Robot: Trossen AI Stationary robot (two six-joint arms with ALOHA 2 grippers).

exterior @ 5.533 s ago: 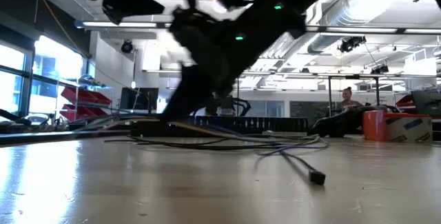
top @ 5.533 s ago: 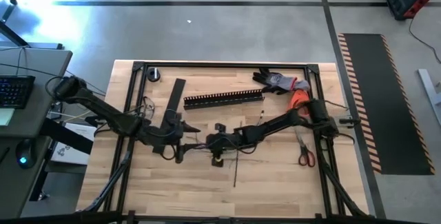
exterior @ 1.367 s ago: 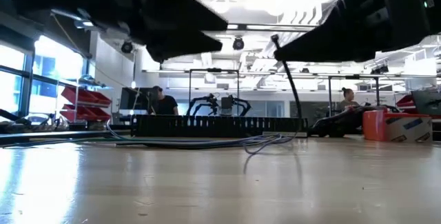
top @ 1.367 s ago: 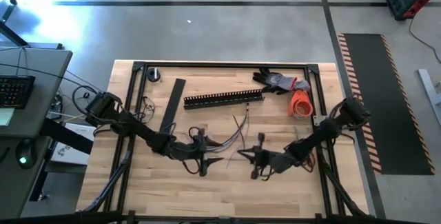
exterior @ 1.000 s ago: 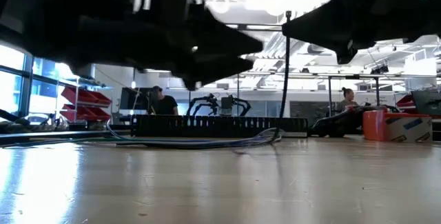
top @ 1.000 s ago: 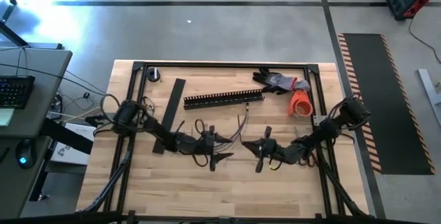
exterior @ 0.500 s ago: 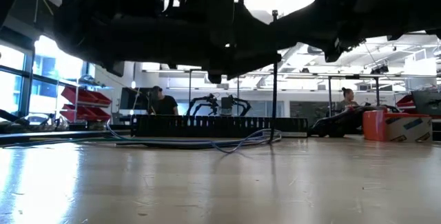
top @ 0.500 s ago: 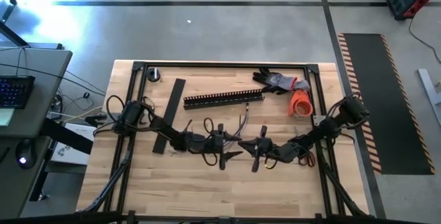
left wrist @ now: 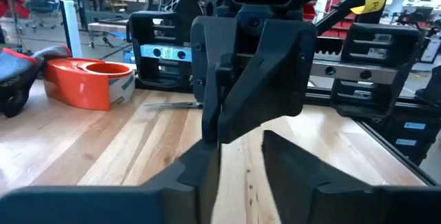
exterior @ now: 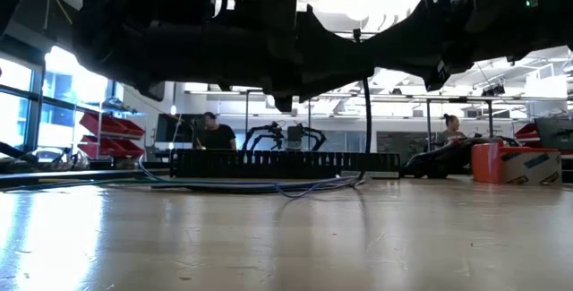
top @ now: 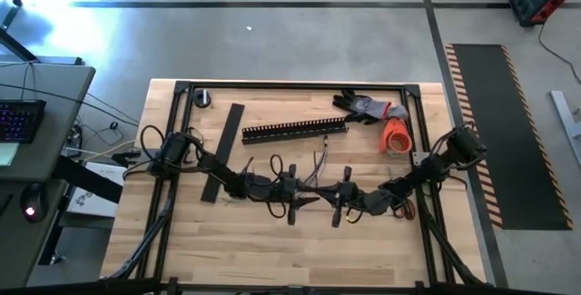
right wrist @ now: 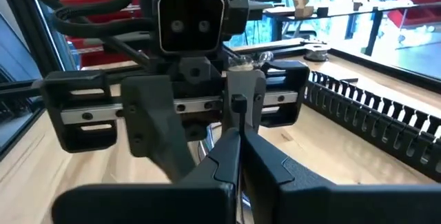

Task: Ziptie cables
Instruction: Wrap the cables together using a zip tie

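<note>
Both end effectors had met mid-tabletop: the left end effector (top: 304, 201) narrowed its fingers, grip unclear; the right end effector (top: 329, 197) stayed clenched on the ziptie (exterior: 365, 130), above the cables (top: 315, 164), suggesting a handover.

Grey concrete floor (top: 300, 41) – hazard-striped mat (top: 508, 132), desk (top: 36, 122) with keyboard, bright windows (exterior: 36, 94)

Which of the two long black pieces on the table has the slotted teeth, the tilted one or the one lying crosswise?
The slotted channel, lying crosswise near the table's far edge, has comb-like teeth along its length. The flat cover strip, tilted at the left, is smooth.
</note>
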